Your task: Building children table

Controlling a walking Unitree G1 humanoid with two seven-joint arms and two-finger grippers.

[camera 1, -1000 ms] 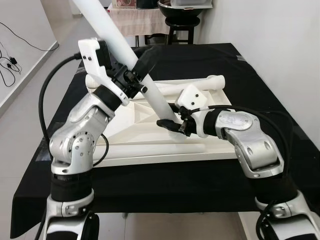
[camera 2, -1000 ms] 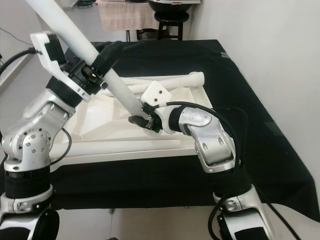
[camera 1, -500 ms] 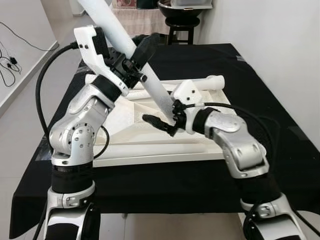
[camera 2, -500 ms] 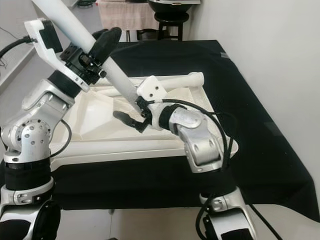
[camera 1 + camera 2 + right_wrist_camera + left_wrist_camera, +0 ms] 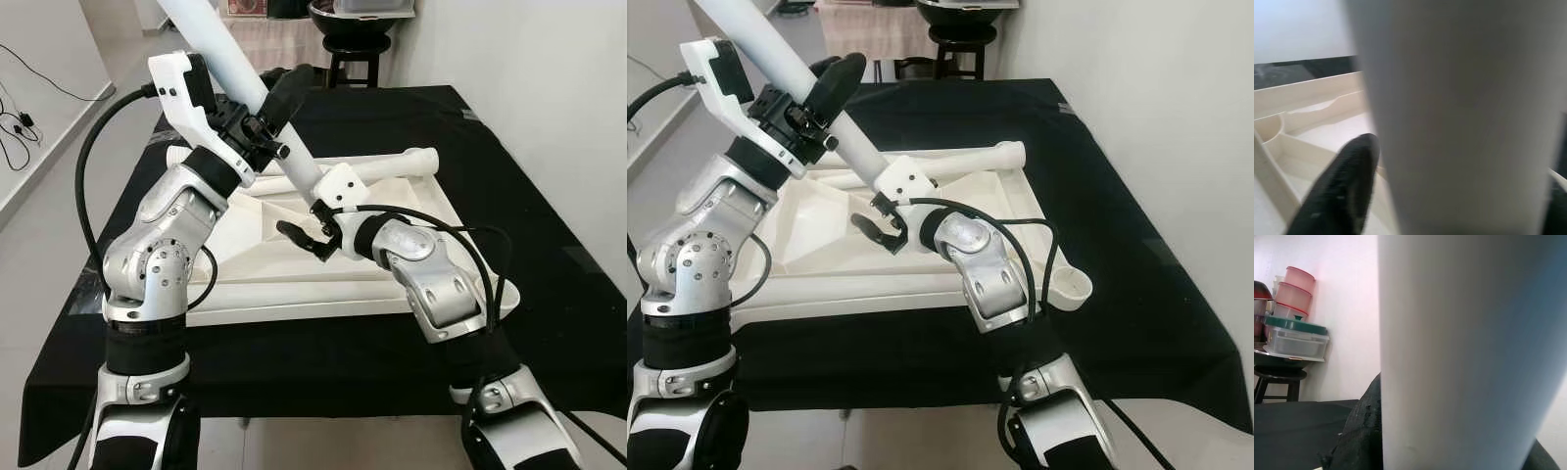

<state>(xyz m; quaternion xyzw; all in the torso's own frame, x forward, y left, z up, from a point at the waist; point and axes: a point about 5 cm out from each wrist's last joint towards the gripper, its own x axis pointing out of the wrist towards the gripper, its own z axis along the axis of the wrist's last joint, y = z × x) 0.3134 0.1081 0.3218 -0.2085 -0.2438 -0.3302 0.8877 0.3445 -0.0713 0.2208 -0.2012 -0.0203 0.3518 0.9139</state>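
A long white table leg [image 5: 227,51] slants from the upper left down toward the upturned white table top [image 5: 294,284] on the black table. My left gripper [image 5: 266,122] is shut on the leg about midway along it. My right gripper [image 5: 309,223] is at the leg's lower end, over the top's ribbed underside, open with one finger on each side. In the right wrist view the leg [image 5: 1459,122] runs close past a black finger [image 5: 1337,196]. A second white leg [image 5: 392,163] lies along the top's far edge.
The table's black cloth [image 5: 509,196] runs to a white wall on the right. A round corner socket [image 5: 1068,286] of the top points up near my right arm. A stool with a dark bowl [image 5: 358,24] stands behind the table. Cables [image 5: 20,122] hang on the wall at left.
My right gripper has moved left at the leg's lower end and its fingers have spread. My left gripper has lifted the leg slightly.
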